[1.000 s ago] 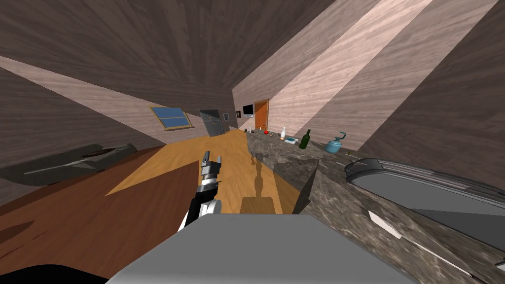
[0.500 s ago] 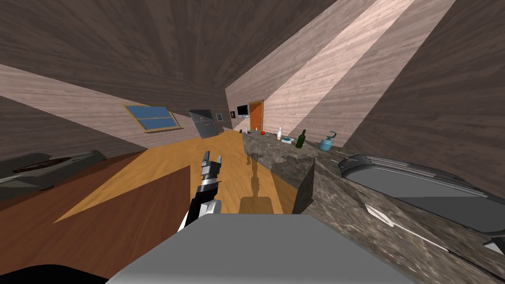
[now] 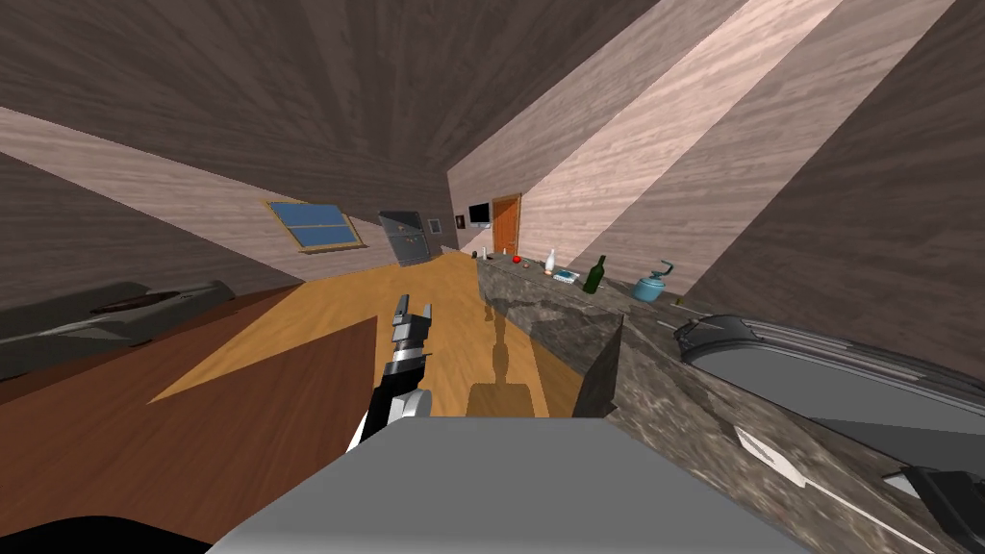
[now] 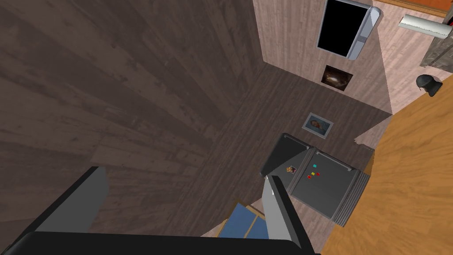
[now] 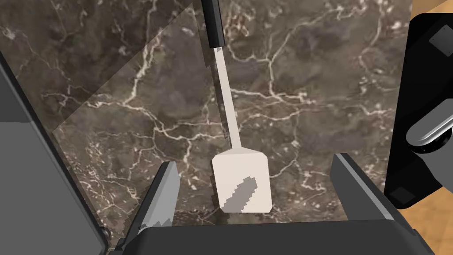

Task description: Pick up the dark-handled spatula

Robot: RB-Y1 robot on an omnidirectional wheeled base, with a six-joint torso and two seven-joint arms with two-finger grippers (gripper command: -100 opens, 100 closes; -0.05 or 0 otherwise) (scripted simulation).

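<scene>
The spatula (image 5: 241,181) lies flat on the dark marble counter (image 5: 132,88). Its pale blade is nearest my hand, a thin pale shaft runs away from it, and the dark handle (image 5: 213,22) is at the far end. My right gripper (image 5: 255,161) hovers above the counter, open, with the blade between its two fingers and untouched. In the head view the spatula's blade (image 3: 768,452) shows on the counter at the right. My left gripper (image 3: 412,310) is held out in front over the wooden floor, also open (image 4: 185,177) and holding nothing.
A large grey appliance with a dark rim (image 3: 818,370) sits on the counter (image 3: 673,404) just beyond the spatula. Farther along stand a blue kettle (image 3: 651,286), a green bottle (image 3: 595,273) and a white bottle (image 3: 550,260). A grey fridge (image 3: 409,238) and an orange door (image 3: 508,223) are at the far wall.
The whole head picture has swung a little left and back right, so my head or base has moved. The left arm keeps its pose.
</scene>
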